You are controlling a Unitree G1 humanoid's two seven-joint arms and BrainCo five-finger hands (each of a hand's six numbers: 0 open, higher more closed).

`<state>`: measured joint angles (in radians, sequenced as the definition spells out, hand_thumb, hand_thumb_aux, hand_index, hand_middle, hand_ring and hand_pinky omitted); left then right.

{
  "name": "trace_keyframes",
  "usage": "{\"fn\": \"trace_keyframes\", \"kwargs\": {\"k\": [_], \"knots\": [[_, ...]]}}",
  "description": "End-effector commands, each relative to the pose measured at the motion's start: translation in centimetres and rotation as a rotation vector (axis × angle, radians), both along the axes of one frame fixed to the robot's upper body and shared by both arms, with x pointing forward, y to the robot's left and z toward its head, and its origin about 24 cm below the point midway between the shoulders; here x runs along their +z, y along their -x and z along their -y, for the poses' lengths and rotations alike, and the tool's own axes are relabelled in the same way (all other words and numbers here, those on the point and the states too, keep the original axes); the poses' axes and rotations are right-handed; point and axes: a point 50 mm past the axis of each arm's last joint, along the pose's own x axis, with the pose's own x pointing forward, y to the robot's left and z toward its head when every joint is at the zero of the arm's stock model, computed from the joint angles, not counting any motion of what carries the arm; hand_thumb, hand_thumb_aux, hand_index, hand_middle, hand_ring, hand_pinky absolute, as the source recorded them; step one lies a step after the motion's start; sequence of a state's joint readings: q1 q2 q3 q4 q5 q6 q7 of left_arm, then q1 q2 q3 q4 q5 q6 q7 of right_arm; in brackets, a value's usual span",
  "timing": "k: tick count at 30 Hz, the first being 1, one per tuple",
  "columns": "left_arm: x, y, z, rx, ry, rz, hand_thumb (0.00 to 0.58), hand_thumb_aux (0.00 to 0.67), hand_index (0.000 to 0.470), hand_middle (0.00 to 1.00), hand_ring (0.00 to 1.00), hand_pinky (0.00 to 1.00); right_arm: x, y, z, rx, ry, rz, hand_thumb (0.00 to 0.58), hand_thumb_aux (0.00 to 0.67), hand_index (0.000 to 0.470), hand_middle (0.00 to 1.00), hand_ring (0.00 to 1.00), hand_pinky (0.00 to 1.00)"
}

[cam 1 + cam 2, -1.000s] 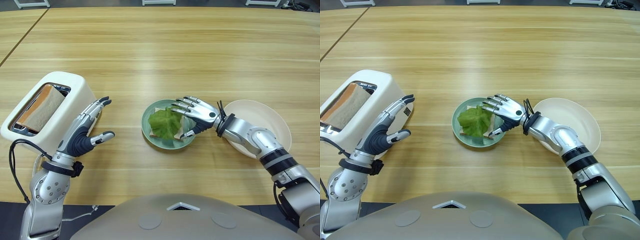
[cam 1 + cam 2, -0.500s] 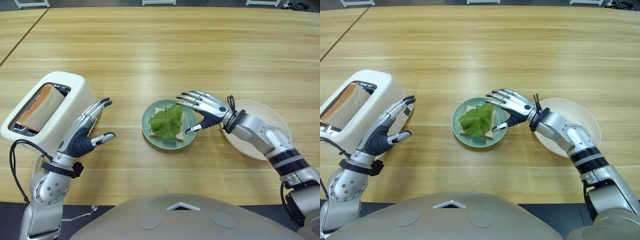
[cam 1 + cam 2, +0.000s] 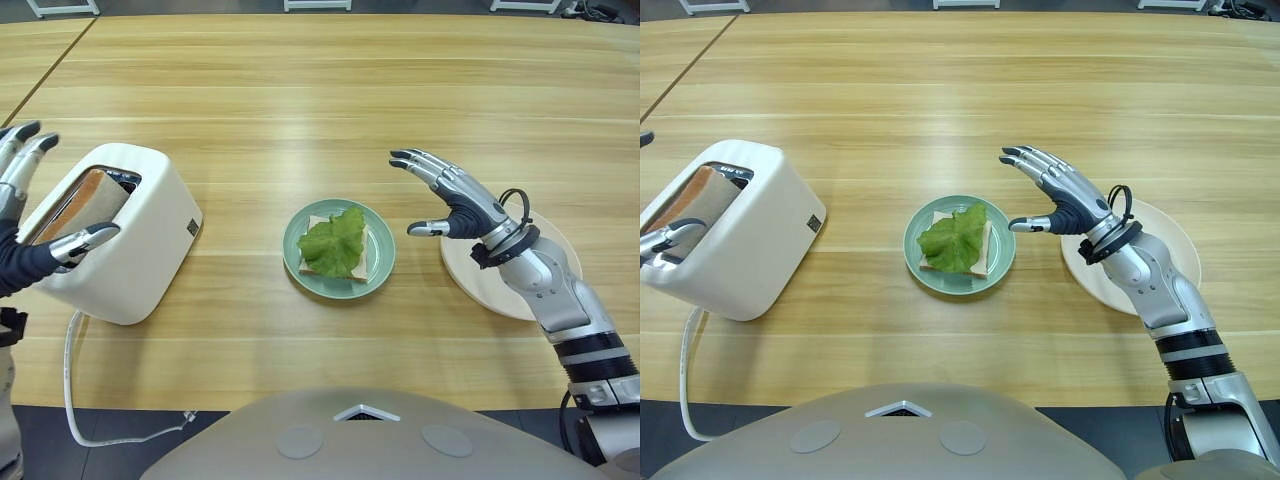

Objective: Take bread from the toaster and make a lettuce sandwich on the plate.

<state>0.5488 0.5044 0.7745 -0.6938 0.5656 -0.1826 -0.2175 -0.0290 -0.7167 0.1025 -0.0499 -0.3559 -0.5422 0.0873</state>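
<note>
- a white toaster (image 3: 130,250) stands at the table's (image 3: 300,90) left, with its slot facing up and tilted a little toward the left.
- one slice of toast (image 3: 88,197) sits in that slot, its brown top edge a little above the opening; it is not yet out.
- a white cord (image 3: 68,390) runs from the toaster's near side toward the near table edge.
- a green plate (image 3: 386,262) lies near the middle of the table, well apart from the toaster.
- on the plate lies a slice of bread (image 3: 366,257), flat, with pale corners showing at the right and upper left.
- a lettuce leaf (image 3: 335,240) rests on top of that slice and covers most of it; nothing lies on the leaf.
- a white bowl (image 3: 478,288) sits just right of the plate, apart from it; the right forearm crosses above it, and the part of its inside that can be seen has nothing in it.
- the right hand (image 3: 458,198) hangs above the table between plate and bowl, fingers stretched out and spread, thumb pointing toward the plate, holding nothing.
- the left hand (image 3: 22,262) is at the left edge beside the toaster, fingers extended upward and spread wide, thumb lying over the toaster's near top edge by the slot; it grips nothing.
</note>
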Motion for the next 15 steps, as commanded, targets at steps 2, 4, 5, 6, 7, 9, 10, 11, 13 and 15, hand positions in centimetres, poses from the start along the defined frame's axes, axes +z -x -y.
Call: {"fn": "trace_keyframes", "kwargs": {"k": [2,4,5,6,7,9,10,11,13,15], "knots": [[-2.5,0.2,-1.9,0.106,0.022,-0.154,0.053,0.032,0.022,0.0,0.0,0.0,0.0,0.2,-0.4,0.013,-0.012,-0.017,0.0,0.0,0.0,0.0,0.0,0.0],[-3.6,0.2,-2.5,0.13,0.047,-0.2,0.1,0.06,0.042,0.0,0.0,0.0,-0.1,0.3,-0.5,0.017,-0.003,-0.02,0.0,0.0,0.0,0.0,0.0,0.0],[-4.0,0.1,-2.7,0.135,0.057,-0.215,0.1,0.06,0.042,0.0,0.0,0.0,-0.2,0.3,-0.4,0.016,0.001,-0.022,0.0,0.0,0.0,0.0,0.0,0.0],[-4.4,0.0,-2.9,0.138,0.069,-0.227,0.108,0.066,0.046,0.0,0.0,0.0,-0.3,0.4,-0.4,0.015,0.006,-0.024,0.0,0.0,0.0,0.0,0.0,0.0],[-4.7,-0.1,-3.0,0.138,0.077,-0.234,0.12,0.074,0.052,0.0,0.0,0.0,-0.3,0.4,-0.4,0.015,0.009,-0.025,0.0,0.0,0.0,0.0,0.0,0.0],[-5.0,-0.3,-3.2,0.135,0.088,-0.242,0.144,0.089,0.063,0.0,0.0,0.0,-0.4,0.5,-0.4,0.016,0.013,-0.027,0.0,0.0,0.0,0.0,0.0,0.0],[-5.1,-0.3,-3.2,0.133,0.091,-0.243,0.209,0.134,0.094,0.0,0.0,0.0,-0.4,0.5,-0.4,0.016,0.015,-0.028,0.0,0.0,0.0,0.0,0.0,0.0],[-5.2,-0.4,-3.2,0.128,0.098,-0.243,0.34,0.239,0.168,0.0,0.0,0.0,-0.5,0.5,-0.4,0.017,0.021,-0.029,0.0,0.0,0.0,0.0,0.0,0.0],[-5.2,-0.4,-3.2,0.122,0.107,-0.24,0.438,0.339,0.238,0.0,0.0,0.0,-0.6,0.5,-0.5,0.019,0.028,-0.029,0.0,0.0,0.0,0.0,0.0,0.0],[-5.1,-0.4,-3.1,0.112,0.116,-0.234,0.494,0.413,0.289,0.0,0.0,0.0,-0.6,0.5,-0.5,0.021,0.033,-0.027,0.0,0.0,0.0,0.0,0.0,0.0]]}}
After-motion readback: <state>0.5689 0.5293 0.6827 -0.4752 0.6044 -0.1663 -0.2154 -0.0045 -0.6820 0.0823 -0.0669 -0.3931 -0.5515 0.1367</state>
